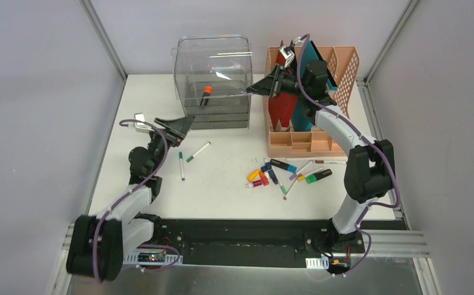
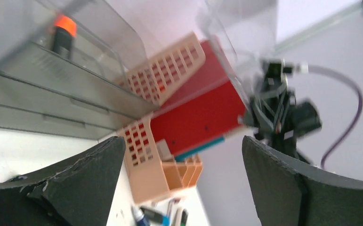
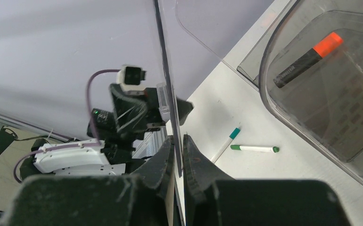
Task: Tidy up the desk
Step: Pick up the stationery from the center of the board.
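Note:
The white desk [image 1: 228, 190] holds loose markers [image 1: 283, 173] at the centre right and two green-capped pens [image 1: 190, 158] at the centre left. My right gripper [image 1: 264, 86] hovers between the clear drawer box [image 1: 213, 80] and the peach file rack [image 1: 311, 104]. It is shut on the edge of a thin clear plastic sheet [image 3: 166, 70], pinched at my right gripper [image 3: 178, 141]. My left gripper [image 1: 179, 126] hangs open in front of the drawer box, left of the sheet. Nothing lies between the open fingers of my left gripper [image 2: 184, 150].
An orange-capped black marker [image 1: 206, 95] lies in the drawer box. Red [image 1: 279, 107] and teal [image 1: 314, 67] folders stand in the file rack. Grey walls and aluminium rails close in the desk.

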### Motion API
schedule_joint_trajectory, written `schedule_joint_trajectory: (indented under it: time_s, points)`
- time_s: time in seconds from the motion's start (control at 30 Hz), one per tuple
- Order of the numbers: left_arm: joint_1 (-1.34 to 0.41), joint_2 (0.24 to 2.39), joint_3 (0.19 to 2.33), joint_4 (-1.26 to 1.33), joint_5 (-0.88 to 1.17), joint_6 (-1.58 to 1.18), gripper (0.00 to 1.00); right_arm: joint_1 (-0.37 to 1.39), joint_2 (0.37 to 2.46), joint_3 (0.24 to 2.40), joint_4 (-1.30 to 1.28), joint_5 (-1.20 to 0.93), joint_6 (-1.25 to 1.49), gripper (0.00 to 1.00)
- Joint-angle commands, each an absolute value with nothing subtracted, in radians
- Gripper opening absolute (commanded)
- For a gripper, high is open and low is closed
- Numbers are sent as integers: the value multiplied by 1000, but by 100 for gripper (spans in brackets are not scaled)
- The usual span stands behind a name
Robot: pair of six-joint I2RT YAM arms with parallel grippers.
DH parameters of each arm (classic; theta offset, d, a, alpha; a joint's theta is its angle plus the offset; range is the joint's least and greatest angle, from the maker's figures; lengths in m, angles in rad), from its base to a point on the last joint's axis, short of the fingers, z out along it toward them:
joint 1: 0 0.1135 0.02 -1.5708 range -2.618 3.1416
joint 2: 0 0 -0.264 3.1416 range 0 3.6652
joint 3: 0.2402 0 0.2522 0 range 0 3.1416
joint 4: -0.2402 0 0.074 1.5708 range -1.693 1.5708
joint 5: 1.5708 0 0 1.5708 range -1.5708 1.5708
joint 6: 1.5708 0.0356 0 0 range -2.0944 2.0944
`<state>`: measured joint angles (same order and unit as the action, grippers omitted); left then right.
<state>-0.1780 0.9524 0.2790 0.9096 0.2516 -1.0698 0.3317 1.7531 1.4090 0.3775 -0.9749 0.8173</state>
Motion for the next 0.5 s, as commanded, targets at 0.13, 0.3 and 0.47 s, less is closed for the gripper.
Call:
schedule_joint_trajectory:
  time_s: [0.13, 0.3, 0.47]
  points:
    - [47, 1367, 411, 1433, 585, -1543, 95, 333, 1708, 1409, 403, -982, 818, 1]
    - [50, 1322, 443, 1432, 639, -1474, 92, 333, 1701, 1409, 396, -978, 809, 1]
    - [60, 1226, 390, 1409, 657, -1430, 92, 334, 1707, 1417, 395, -979, 813, 1]
